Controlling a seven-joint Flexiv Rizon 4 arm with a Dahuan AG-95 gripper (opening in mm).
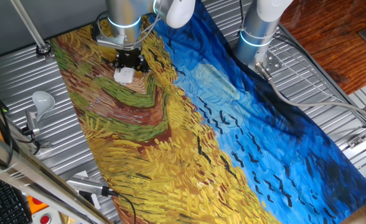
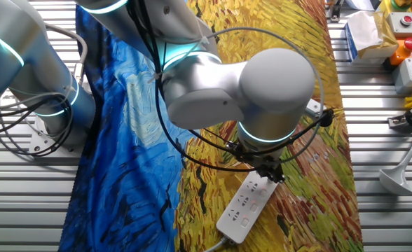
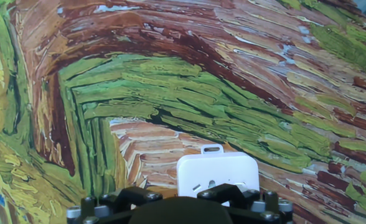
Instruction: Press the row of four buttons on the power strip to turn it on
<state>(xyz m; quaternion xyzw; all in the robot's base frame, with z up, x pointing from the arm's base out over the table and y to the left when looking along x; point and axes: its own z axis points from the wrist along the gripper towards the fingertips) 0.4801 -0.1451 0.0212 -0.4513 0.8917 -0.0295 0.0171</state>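
The power strip (image 2: pixel 246 204) was seen lying on a painted cloth (image 1: pixel 233 143) that covered the counter (image 1: pixel 332 118), its long axis running from about seven o'clock to one o'clock in the other fixed view, with its cord leaving at the seven o'clock end. The hand (image 2: pixel 270 172) was placed directly over the one o'clock end of the strip, at or just above its top face; contact could not be confirmed. Whether the fingers were spread or pressed together could not be told, since the fingertips were hidden in every view. Sockets and small switches could be made out along the strip's top face, but the row of four buttons (image 2: pixel 246 210) was only faintly discernible. In one fixed view the strip appeared as a small white patch under the hand at roughly eleven o'clock on the cloth. In the hand view the strip's white end filled the six o'clock edge. A white ladle lay well apart on the ribbed metal.
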